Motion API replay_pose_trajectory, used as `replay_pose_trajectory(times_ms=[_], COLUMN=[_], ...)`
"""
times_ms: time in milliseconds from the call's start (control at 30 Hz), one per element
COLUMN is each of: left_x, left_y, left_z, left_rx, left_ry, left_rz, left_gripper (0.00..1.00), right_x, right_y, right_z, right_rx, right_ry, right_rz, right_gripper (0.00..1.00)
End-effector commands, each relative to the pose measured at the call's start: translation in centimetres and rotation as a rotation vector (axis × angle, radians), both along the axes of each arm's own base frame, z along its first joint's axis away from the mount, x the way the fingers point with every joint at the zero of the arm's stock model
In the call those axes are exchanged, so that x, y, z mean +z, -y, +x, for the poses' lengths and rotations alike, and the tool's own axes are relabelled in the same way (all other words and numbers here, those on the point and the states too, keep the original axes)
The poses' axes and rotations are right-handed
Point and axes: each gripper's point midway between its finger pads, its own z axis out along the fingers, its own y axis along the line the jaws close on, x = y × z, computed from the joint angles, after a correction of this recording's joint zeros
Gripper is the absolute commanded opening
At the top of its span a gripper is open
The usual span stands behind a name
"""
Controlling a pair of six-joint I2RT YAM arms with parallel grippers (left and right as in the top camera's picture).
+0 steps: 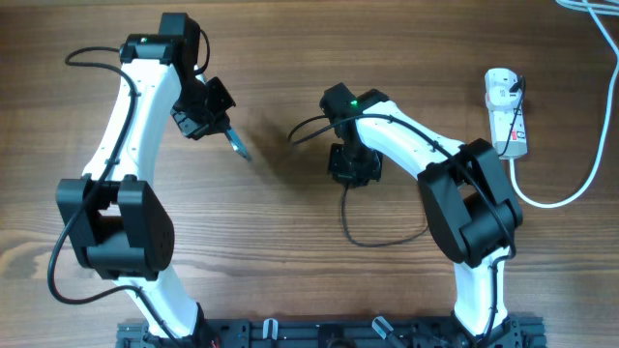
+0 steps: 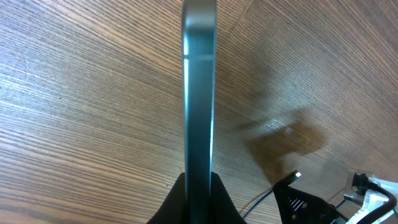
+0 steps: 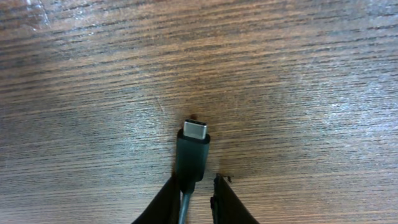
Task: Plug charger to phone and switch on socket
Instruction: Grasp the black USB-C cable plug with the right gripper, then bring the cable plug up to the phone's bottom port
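My left gripper [image 1: 215,118] is shut on the phone [image 1: 238,147] and holds it on edge above the table. In the left wrist view the phone's thin teal edge [image 2: 199,93] rises straight up from between the jaws [image 2: 199,182]. My right gripper [image 1: 353,172] is closing on the charger; its black cable [image 1: 372,240] loops on the table below. The right wrist view shows the small black plug with its metal tip [image 3: 193,146] sticking out past the fingertips [image 3: 194,185], just above the wood. The plug tip also shows in the left wrist view [image 2: 296,176]. The white socket [image 1: 505,114] lies far right.
A white power cord [image 1: 571,193] curves from the socket along the table's right side and up to the top right corner. The two arm bases stand at the front edge. The two grippers are about a hand's width apart over the wooden table [image 1: 290,290].
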Motion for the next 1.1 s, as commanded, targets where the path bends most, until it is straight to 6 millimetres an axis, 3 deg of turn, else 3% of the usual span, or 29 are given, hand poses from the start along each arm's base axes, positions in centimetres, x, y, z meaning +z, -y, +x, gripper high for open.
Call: replay_pose_trajectory(times_ms=[0, 300, 333, 400, 467, 533, 567, 633, 667, 767, 833, 933, 1067], left_x=[1.3, 1.3, 1.4, 2.5, 4.1, 5.7, 6.9, 9.4, 11.2, 13.2, 13.3, 13.5, 13.6], left_y=[-0.2, -0.2, 0.2, 3.2, 5.9, 7.8, 9.1, 11.1, 12.3, 14.6, 16.6, 18.2, 18.9], left_z=[0.2, 0.2, 0.2, 0.8, 1.7, 2.3, 2.8, 3.5, 3.6, 2.6, 1.6, 1.0, 0.8], left_rx=[0.019, 0.018, 0.016, -0.079, -0.196, -0.237, -0.28, -0.363, -0.41, -0.509, -0.597, -0.642, -0.67], left_ry=[0.038, 0.038, 0.037, 0.087, 0.178, 0.236, 0.289, 0.39, 0.443, 0.487, 0.506, 0.512, 0.527], left_rz=[0.001, -0.003, -0.024, -0.2, -0.36, -0.486, -0.565, -0.711, -0.813, -0.929, -0.939, -0.949, -0.952], left_gripper=[0.04, 0.04, 0.04, 0.04, 0.04, 0.04, 0.04, 0.04, 0.04, 0.04, 0.04, 0.04, 0.04], right_x=[-1.3, -1.3, -1.3, -0.8, 0.8, 4.4, 7.9, 12.6, 16.2, 21.0, 22.1, 21.7, 22.2], right_y=[-0.3, -0.4, -0.5, -0.4, -0.5, -2.0, -3.1, -3.8, -3.9, -3.9, -3.6, -3.5, -4.0], right_z=[-1.0, -0.7, -0.7, -0.8, -0.9, -0.8, -1.1, -1.5, -2.2, -3.5, -3.8, -4.0, -3.0], right_rx=[0.003, 0.016, 0.049, 0.088, 0.13, 0.234, 0.31, 0.356, 0.383, 0.403, 0.407, 0.405, 0.405], right_ry=[-0.031, -0.021, -0.018, -0.024, -0.022, 0.036, 0.099, 0.192, 0.271, 0.377, 0.408, 0.394, 0.444], right_rz=[0.003, 0.01, 0.017, 0.02, 0.038, 0.159, 0.265, 0.359, 0.417, 0.501, 0.507, 0.501, 0.513], right_gripper=[0.17, 0.04, 0.04, 0.04, 0.04, 0.04, 0.04, 0.04, 0.04, 0.04, 0.04, 0.04, 0.04])
